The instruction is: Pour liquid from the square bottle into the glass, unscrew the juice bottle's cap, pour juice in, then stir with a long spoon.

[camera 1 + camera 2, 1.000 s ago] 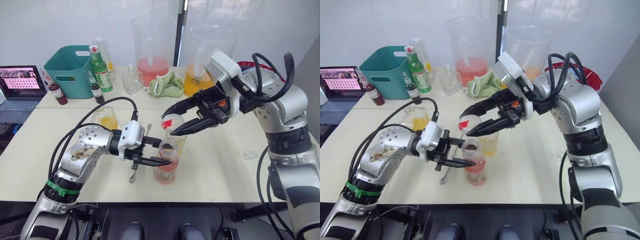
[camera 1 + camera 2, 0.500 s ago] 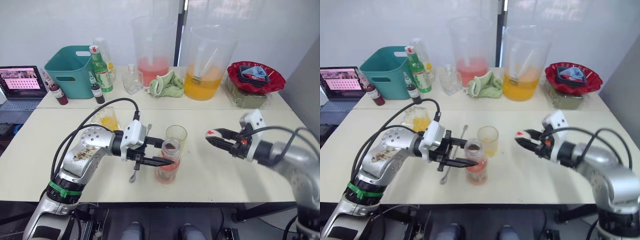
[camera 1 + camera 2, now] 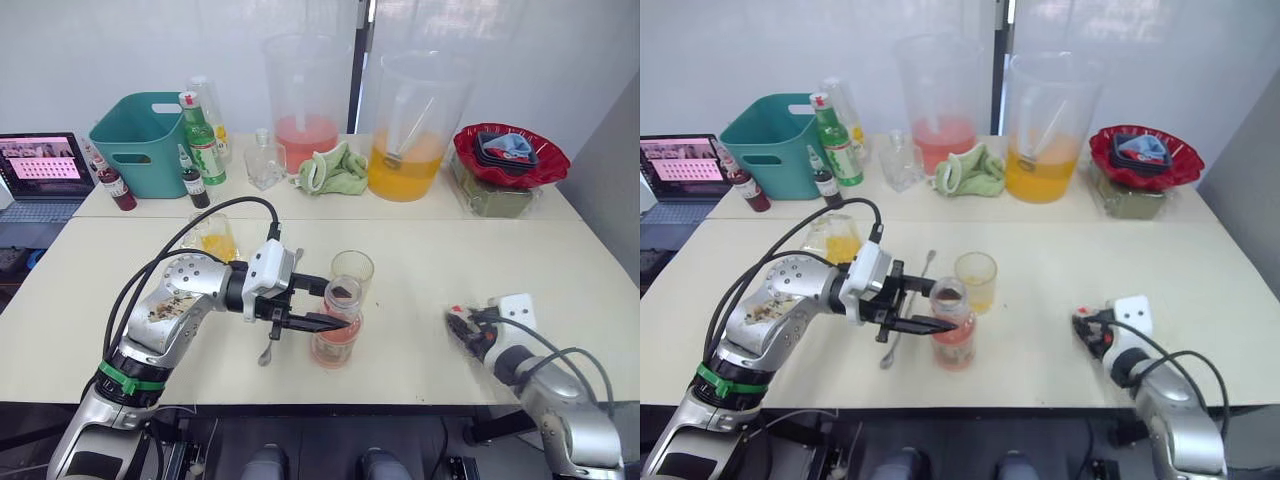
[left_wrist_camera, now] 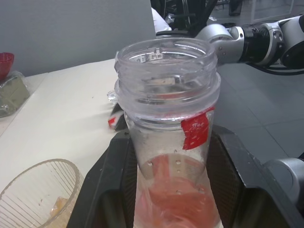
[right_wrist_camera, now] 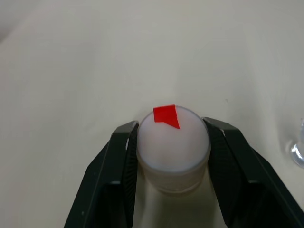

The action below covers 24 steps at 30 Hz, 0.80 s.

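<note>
The juice bottle (image 3: pixel 335 335) stands upright near the table's front centre with its mouth open and pink juice (image 4: pixel 178 190) in the lower part. My left gripper (image 3: pixel 333 303) is shut on the juice bottle's neck from the left. Just behind it stands the glass (image 3: pixel 352 272) with some yellow liquid in it. The long spoon (image 3: pixel 281 305) lies flat on the table beneath my left gripper. The square bottle (image 3: pixel 213 239) sits further back left. My right gripper (image 3: pixel 462 327) is low over the table at the front right, shut on the white cap (image 5: pixel 173 142), which carries a scrap of red tape.
Along the back stand a teal basket (image 3: pixel 140 140), a green bottle (image 3: pixel 203 140), a small colourless bottle (image 3: pixel 262 160), two big pitchers (image 3: pixel 302 105) (image 3: pixel 412 125), a green cloth (image 3: pixel 333 168) and a red bowl (image 3: pixel 510 155). A laptop (image 3: pixel 40 170) sits at the far left.
My right gripper has carried the cap from above the juice bottle out to the right and down to the table's front right. The left gripper and bottle have stayed put.
</note>
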{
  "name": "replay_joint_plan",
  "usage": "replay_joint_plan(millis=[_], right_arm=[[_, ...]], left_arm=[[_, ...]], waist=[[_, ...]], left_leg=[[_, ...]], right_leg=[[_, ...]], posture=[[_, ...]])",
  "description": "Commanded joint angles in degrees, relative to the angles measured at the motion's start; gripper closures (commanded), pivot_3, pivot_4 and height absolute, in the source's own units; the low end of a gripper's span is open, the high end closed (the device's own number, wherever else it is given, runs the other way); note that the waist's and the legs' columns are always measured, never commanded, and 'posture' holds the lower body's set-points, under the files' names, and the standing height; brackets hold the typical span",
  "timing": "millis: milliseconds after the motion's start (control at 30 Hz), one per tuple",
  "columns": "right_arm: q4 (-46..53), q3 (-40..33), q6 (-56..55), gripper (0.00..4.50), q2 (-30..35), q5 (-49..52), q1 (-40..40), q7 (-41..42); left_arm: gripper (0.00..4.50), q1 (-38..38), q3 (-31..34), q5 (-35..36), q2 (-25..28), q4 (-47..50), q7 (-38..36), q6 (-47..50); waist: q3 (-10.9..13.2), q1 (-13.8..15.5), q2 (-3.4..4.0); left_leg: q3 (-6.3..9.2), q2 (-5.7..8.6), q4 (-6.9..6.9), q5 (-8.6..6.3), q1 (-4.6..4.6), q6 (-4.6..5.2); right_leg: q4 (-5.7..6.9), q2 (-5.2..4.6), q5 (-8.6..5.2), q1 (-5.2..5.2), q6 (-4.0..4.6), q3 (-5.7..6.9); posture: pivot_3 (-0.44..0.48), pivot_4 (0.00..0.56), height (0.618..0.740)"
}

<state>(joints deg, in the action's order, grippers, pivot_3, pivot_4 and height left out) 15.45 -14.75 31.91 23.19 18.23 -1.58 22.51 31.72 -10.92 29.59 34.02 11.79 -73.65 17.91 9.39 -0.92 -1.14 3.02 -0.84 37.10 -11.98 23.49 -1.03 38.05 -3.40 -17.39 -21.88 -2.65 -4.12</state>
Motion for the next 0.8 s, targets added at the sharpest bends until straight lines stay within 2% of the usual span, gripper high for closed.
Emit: replay_joint_plan(millis=[33,67,133,167,233,333,533,633,800], right_arm=[[-1.97,0.84,0.79,2.84,-0.4,1.5,-0.1,1.46],[-2.2,1.0,0.82,2.84,-0.37,1.66,-0.03,1.77],[-2.85,1.25,0.67,1.9,-0.15,1.5,0.2,1.85],[-2.99,1.24,0.38,1.65,-0.09,1.5,0.31,1.94],[-2.44,0.85,-0.21,0.8,-0.14,1.81,0.69,1.95],[1.21,-0.22,-2.18,0.02,-0.81,3.68,1.59,2.62],[14.09,-0.33,-5.17,0.02,-0.73,8.33,4.21,3.95],[20.96,1.37,-1.09,0.02,0.37,12.39,5.86,3.72],[28.35,4.41,6.88,0.02,2.15,19.32,5.83,2.35]], left_arm=[[2.55,-0.02,-0.83,-1.25,0.5,-0.13,0.28,1.49],[2.55,0.12,-0.64,-1.1,0.58,0.1,0.46,1.8],[2.55,0.68,-0.08,-0.63,0.75,0.69,0.94,2.77],[2.55,0.98,0.22,-0.35,0.82,0.94,1.16,3.24],[2.55,1.61,0.94,0.34,0.82,1.22,1.58,4.22],[2.55,2.71,2.27,1.21,1.24,1.34,1.8,5.67],[2.55,4.0,7.28,5.35,4.25,0.94,0.62,9.4],[2.55,4.96,9.88,7.15,5.69,0.34,0.36,10.99],[2.55,6.06,11.76,6.42,7.16,-1.72,-0.2,9.77]], waist=[[0.0,-0.05,-0.01],[0.0,-0.09,-0.01],[0.0,-0.13,-0.01],[0.0,-0.14,-0.02],[-0.01,-0.25,-0.05],[0.0,-0.32,-0.05],[0.08,-0.52,0.08],[0.08,-0.44,0.07],[0.09,-0.03,0.06]], left_leg=[[0.01,-0.01,-0.02,0.0,-0.13,0.0],[0.01,-0.02,-0.08,0.0,-0.27,0.0],[0.03,-0.03,-0.16,0.0,-0.51,0.0],[0.03,-0.04,-0.19,-0.01,-0.57,0.0],[0.03,-0.05,-0.19,-0.01,-0.58,0.0],[0.02,-0.05,-0.18,0.0,-0.57,0.0],[0.01,-0.03,-0.18,0.0,-0.1,0.0],[0.08,-0.03,-0.16,0.0,0.29,0.0],[0.09,0.01,-0.15,0.0,0.31,0.0]], right_leg=[[-0.02,0.01,0.0,0.14,0.0,0.01],[-0.07,0.02,0.0,0.27,0.0,0.02],[-0.18,0.03,-0.02,0.55,0.01,0.04],[-0.24,0.03,-0.03,0.62,0.0,0.04],[-0.33,0.04,-0.03,0.66,0.0,0.04],[-0.33,0.04,-0.03,0.67,-0.01,0.03],[-0.06,0.02,-0.03,0.06,0.0,-0.02],[0.06,0.03,-0.02,-0.36,0.01,0.03],[0.03,-0.01,-0.02,-0.33,0.01,0.04]], posture=[[0.0,0.15,0.74],[0.0,0.15,0.74],[0.0,0.15,0.74],[0.0,0.15,0.74],[0.0,0.15,0.74],[0.0,0.15,0.74],[0.0,0.15,0.74],[0.0,0.15,0.74],[0.0,0.15,0.74]])
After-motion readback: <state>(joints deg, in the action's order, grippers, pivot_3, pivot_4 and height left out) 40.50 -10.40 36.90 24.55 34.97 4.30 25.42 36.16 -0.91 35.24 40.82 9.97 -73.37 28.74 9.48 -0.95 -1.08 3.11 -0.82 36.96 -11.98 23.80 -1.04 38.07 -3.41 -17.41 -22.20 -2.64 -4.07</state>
